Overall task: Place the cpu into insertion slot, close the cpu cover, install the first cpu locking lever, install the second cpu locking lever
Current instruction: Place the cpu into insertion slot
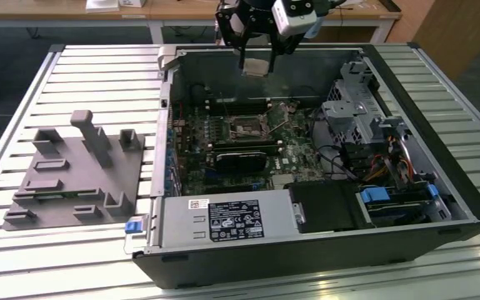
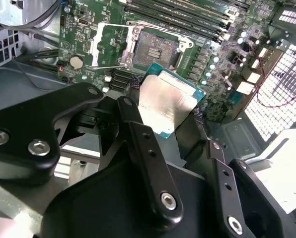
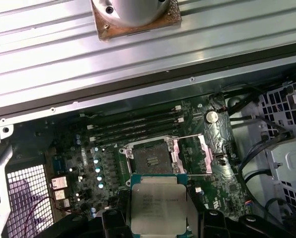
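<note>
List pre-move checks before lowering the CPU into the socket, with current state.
1. Silver-grey square cpu chip gripped by the black tool: ok.
2. Dark square metal-rimmed insertion slot empty: ok.
3. Thin grey metal cpu cover frame swung open, off the slot: ok.
4. Chip down at the slot: not ok. The exterior view shows it held high over the open black computer case.
5. Chip corner orientation matching the slot: cannot tell.
</note>
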Robot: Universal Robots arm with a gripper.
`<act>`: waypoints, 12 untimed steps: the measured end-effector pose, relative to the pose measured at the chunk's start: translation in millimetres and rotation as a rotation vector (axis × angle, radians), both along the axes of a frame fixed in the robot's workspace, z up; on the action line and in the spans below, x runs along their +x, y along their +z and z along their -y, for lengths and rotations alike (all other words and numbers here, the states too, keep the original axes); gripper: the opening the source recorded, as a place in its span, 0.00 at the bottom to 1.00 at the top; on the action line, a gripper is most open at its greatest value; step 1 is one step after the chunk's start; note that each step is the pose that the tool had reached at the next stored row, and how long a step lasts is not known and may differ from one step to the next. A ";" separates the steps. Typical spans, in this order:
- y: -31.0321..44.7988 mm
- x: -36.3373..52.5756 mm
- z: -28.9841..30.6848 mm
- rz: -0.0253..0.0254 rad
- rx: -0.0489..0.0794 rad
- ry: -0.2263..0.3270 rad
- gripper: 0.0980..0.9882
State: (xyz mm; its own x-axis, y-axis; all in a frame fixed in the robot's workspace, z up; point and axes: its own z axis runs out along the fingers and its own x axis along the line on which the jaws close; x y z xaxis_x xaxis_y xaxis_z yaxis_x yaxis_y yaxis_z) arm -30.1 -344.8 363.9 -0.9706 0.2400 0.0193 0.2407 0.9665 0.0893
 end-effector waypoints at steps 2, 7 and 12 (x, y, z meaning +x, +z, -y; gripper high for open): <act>0.0 0.0 0.0 0.0000 0.000 -0.009 0.49; -0.1 0.0 0.0 0.0000 0.000 -0.030 0.49; -0.2 0.0 0.0 0.0000 0.000 -0.051 0.49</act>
